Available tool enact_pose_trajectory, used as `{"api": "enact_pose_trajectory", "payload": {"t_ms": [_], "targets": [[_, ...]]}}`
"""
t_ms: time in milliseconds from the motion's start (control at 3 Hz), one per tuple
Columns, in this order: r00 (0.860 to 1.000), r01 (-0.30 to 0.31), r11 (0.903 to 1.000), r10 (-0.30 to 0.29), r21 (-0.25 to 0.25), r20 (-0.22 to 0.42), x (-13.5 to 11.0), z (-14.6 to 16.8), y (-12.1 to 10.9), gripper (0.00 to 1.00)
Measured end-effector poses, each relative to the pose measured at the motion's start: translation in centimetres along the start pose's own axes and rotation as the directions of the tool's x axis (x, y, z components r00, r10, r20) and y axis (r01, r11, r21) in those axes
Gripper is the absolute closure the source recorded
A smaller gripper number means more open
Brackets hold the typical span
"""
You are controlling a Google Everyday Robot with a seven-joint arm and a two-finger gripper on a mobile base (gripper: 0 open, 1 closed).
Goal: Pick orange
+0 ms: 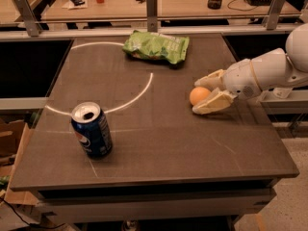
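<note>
Gripper [201,96] low over the right side of the table [159,153], reaching in from the right edge on the white arm [269,71]; its jaws stand about half open, not closed on anything. The orange [198,95] sits on the tabletop between the two fingers [213,103], the near one just beside it or touching it (cannot tell which), the far one just behind it. Judgement: grasp step is in hand, orange bracketed but not gripped. To do it well: push the fingers a little further left so the fruit lies at mid-pad and not at the tips, keep them low, then close slowly and evenly. A round smooth fruit will likely roll if one finger meets it first, so centre before closing. Squeeze only enough to hold, then lift straight up. Risk: a nudge sends the orange left across the open tabletop. Green chip bag [156,47] lies well apart at the far side, blue soda can [91,130] well apart at near left beyond the white arc [142,90]; neither hinders the approach
</note>
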State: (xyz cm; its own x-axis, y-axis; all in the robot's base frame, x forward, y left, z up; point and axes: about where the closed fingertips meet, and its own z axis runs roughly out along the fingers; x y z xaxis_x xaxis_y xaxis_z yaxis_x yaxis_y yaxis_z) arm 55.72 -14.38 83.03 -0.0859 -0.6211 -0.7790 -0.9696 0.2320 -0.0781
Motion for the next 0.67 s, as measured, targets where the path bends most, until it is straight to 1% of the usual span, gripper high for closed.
{"api": "enact_pose_trajectory", "payload": {"t_ms": [333,667], "targets": [[1.000,-0.002,0.9998,0.002,-0.021,-0.005,0.26,0.22,-0.08,0.64],[1.000,0.004,0.9996,-0.004,-0.029,0.002,0.26,0.45,-0.39,0.87]]}}
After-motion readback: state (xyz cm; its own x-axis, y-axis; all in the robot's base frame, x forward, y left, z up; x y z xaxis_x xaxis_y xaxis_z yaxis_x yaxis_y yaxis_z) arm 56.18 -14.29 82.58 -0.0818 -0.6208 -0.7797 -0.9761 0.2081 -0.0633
